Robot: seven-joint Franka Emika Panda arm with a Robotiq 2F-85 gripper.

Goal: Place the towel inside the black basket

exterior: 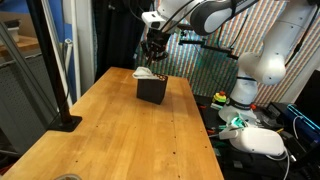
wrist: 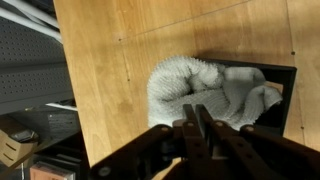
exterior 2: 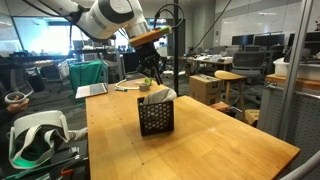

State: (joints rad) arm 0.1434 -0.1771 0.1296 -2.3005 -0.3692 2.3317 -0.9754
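Tucking step. Item: cream-white textured cloth towel (wrist: pixel 190 85), lying mostly in the small black perforated box basket (wrist: pixel 288 95) right of centre in the wrist view, with one bulge hanging over its left rim above the light wooden table (wrist: pixel 100 100). Gripper (wrist: pixel 195 125): jaws together over the cloth, nothing visibly pinched. I judge the overhang needs a slow inward, downward press, clear of the rim so the basket doesn't tip.

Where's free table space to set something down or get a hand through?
Free: the table from the black basket to the near edge, bordered by the black stand base; also either side of the basket. Crowded: over the basket, where the shut claw hangs above the towel spilling over its rim.
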